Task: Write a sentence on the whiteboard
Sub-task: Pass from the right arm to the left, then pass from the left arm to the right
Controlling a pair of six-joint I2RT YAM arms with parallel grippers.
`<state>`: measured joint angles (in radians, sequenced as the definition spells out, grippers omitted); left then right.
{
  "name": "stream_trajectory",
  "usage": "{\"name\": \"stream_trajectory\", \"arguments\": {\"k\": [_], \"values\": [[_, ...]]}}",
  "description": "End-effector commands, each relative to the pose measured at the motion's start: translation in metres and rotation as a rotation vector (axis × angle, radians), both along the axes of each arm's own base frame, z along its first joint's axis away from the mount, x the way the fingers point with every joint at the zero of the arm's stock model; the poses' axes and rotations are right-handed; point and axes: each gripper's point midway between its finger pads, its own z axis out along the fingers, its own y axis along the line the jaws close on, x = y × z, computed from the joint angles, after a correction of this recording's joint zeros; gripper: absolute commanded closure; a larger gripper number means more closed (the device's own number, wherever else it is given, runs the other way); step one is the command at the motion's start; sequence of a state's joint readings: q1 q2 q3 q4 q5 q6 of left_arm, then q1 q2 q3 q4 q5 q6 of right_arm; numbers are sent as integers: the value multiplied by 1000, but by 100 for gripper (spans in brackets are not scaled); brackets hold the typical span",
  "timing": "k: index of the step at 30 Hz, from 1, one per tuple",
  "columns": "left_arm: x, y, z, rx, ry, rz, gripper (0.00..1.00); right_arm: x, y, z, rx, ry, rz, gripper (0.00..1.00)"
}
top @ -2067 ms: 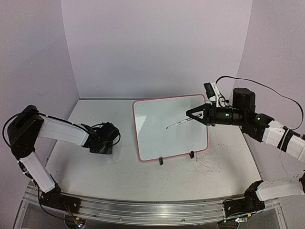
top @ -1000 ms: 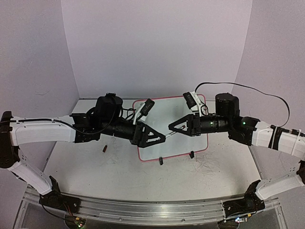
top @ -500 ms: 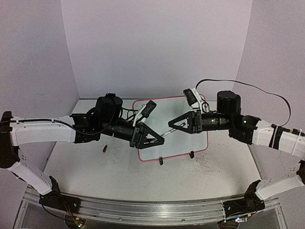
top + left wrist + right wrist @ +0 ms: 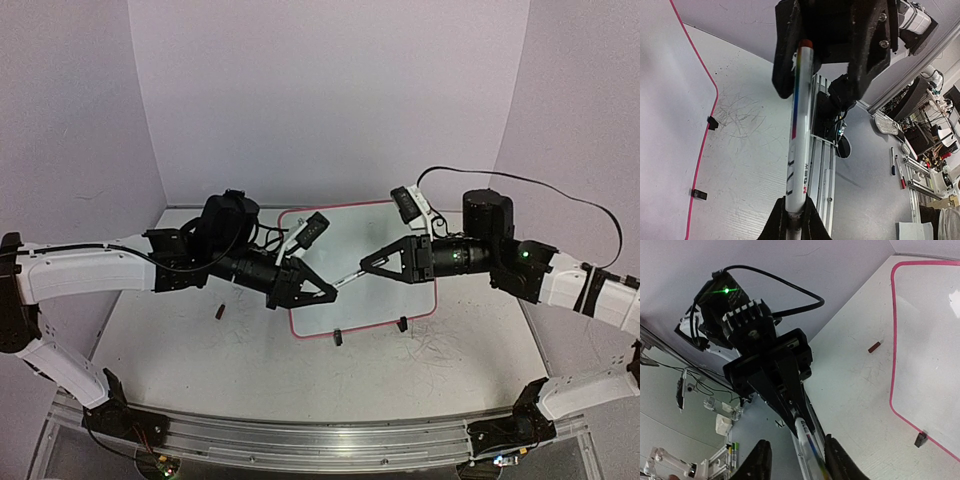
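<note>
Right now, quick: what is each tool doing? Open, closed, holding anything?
Left tool: closed on the marker.
Right tool: open, with its fingers on either side of the marker and not clamping it.

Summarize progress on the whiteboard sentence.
Done: the marker is off the table, held above the whiteboard. In hand: what looks like a handover. The left gripper is shut on one end, and the right gripper has its jaws apart around the other. Left: all the writing. The board shows no marks, so the sentence is not yet started.
</note>
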<state>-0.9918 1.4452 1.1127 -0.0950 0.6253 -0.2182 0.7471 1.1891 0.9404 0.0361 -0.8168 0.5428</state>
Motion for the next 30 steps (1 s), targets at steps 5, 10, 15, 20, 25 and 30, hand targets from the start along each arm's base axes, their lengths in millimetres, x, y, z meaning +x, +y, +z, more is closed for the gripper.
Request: {"name": "stream_trajectory", "arguments": {"k": [5, 10, 15, 20, 25, 30], "values": [[-9, 6, 19, 6, -70, -82, 100, -21, 5, 3, -59, -23, 170, 47], [-14, 6, 23, -6, -61, -115, 100, -25, 12, -2, -55, 0, 241, 55], [-16, 6, 24, -9, -61, -122, 100, -28, 18, 0, -45, 10, 283, 61], [-18, 6, 25, -14, -56, -132, 100, -24, 24, -8, -59, 39, 290, 67], [-15, 6, 25, -13, -63, -118, 100, -23, 32, -14, -71, 61, 304, 74], [-16, 5, 21, -9, -48, -120, 100, -24, 39, -14, -70, 65, 315, 77]]}}
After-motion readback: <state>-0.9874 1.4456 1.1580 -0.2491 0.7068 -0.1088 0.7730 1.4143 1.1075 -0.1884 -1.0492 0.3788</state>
